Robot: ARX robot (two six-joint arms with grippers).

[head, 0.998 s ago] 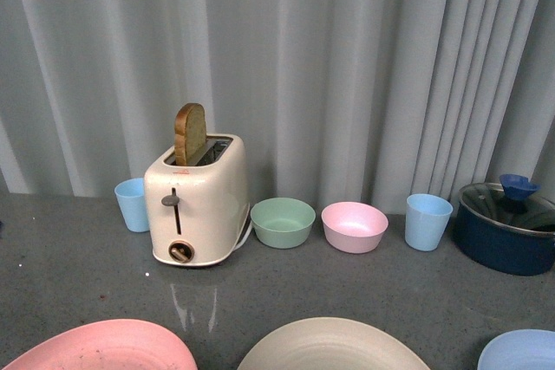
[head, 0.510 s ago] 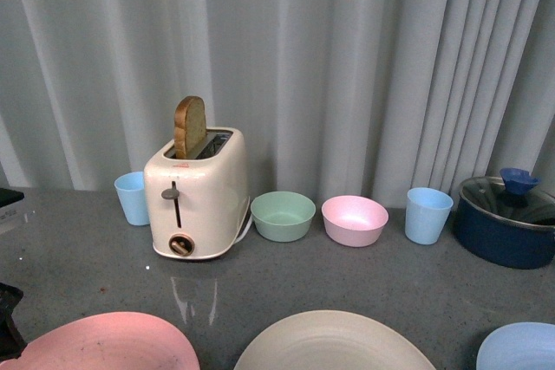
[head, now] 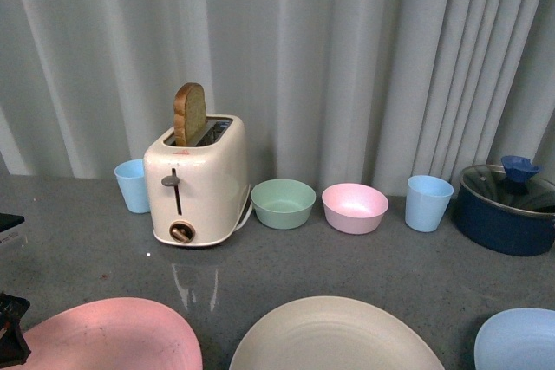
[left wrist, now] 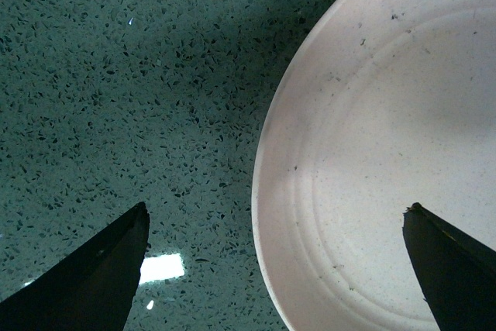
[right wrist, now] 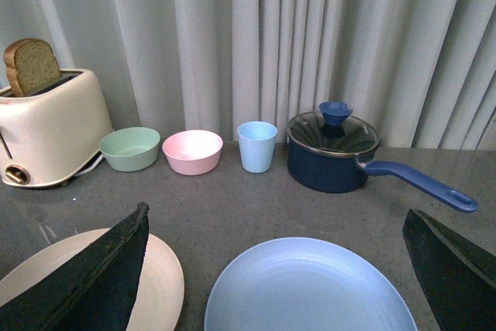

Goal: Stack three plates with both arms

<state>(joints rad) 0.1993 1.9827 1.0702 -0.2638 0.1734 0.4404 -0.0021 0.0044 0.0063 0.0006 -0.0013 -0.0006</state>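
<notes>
Three plates lie in a row at the table's front edge: the pink plate (head: 113,335) at left, the cream plate (head: 334,335) in the middle, the light blue plate (head: 520,340) at right. My left gripper (left wrist: 277,207) is open and hangs over the pink plate's (left wrist: 387,153) left rim, one finger over the table, one over the plate. A black part of the left arm (head: 10,340) shows beside that plate. My right gripper (right wrist: 277,208) is open and empty, above the near side of the light blue plate (right wrist: 310,288), with the cream plate (right wrist: 167,277) by one finger.
Along the curtain stand a blue cup (head: 133,185), a cream toaster (head: 195,190) with a bread slice, a green bowl (head: 283,203), a pink bowl (head: 355,207), a blue cup (head: 427,202) and a dark blue lidded pot (head: 512,205) with a long handle (right wrist: 422,185).
The front view has tilted down a little, so the plates show more fully. A black part of my left arm has come into view at the lower left beside the pink plate.
</notes>
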